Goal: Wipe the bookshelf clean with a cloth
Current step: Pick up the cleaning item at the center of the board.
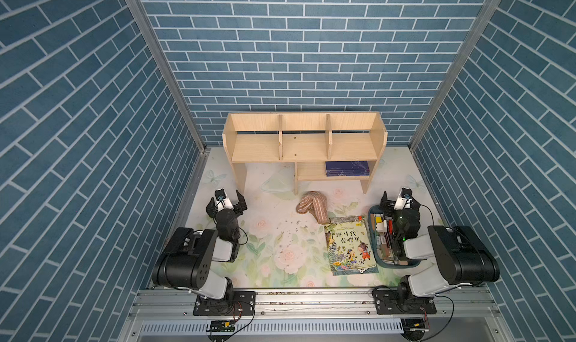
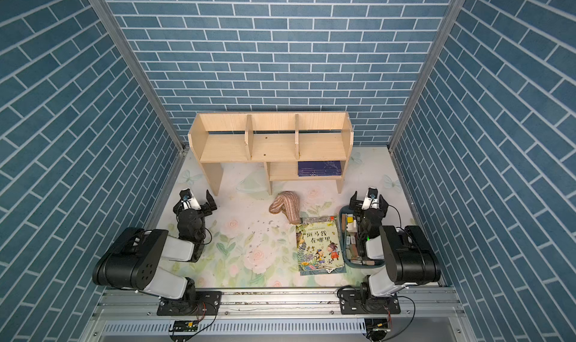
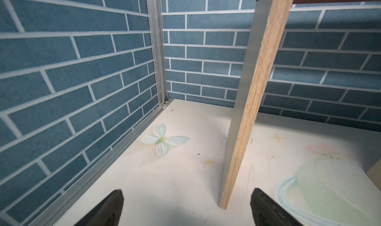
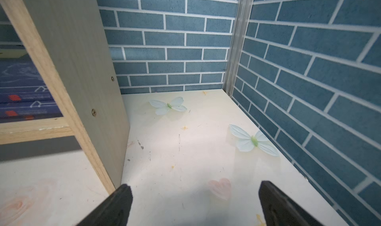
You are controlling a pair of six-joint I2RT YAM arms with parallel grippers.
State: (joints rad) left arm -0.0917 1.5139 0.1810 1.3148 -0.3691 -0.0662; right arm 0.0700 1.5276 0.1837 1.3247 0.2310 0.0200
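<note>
While you look down on the floral surface (image 1: pixel 274 184), the bookshelf (image 1: pixel 304 147) stands at its far edge against the brick wall. Your left arm (image 1: pixel 187 259) and right arm (image 1: pixel 461 256) sit folded at the near corners, both with jaws spread wide and holding nothing. Between them lies the picture book (image 1: pixel 349 247), and at its far corner the crumpled cloth (image 1: pixel 313 205), just in front of the shelf's legs. Small dark specks (image 1: pixel 293 226) are scattered on the surface to the left of the book.
</note>
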